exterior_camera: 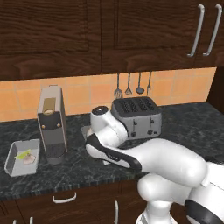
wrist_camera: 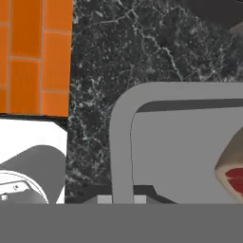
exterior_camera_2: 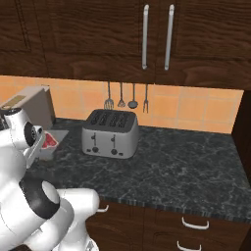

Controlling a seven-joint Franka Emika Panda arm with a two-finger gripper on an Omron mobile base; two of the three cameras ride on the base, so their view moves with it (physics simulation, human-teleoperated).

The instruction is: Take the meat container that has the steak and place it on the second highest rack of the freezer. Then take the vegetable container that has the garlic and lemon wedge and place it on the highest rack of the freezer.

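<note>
The meat container [wrist_camera: 121, 142], a grey metal tray, lies on the dark counter, with the red steak [wrist_camera: 235, 173] at its right edge in the hand view. My gripper [wrist_camera: 122, 199] straddles the tray's rim, and its fingertips [wrist_camera: 104, 199] press close against the rim on both sides. In the right base view the meat container [exterior_camera_2: 55, 139] with the steak [exterior_camera_2: 48, 142] peeks out behind my arm. A corner of the meat container [exterior_camera: 84, 130] also shows in the left base view. The vegetable container [exterior_camera: 17, 164] sits at the counter's left and holds the lemon wedge [exterior_camera: 22, 154] and garlic [exterior_camera: 29, 159].
A tall coffee machine [exterior_camera: 52, 124] stands between the two trays. A silver toaster [exterior_camera: 136, 116] sits to the right of the meat container. Utensils [exterior_camera: 129, 85] hang on the orange tiled wall, with dark cabinets above. The counter's front edge [exterior_camera: 65, 186] runs below.
</note>
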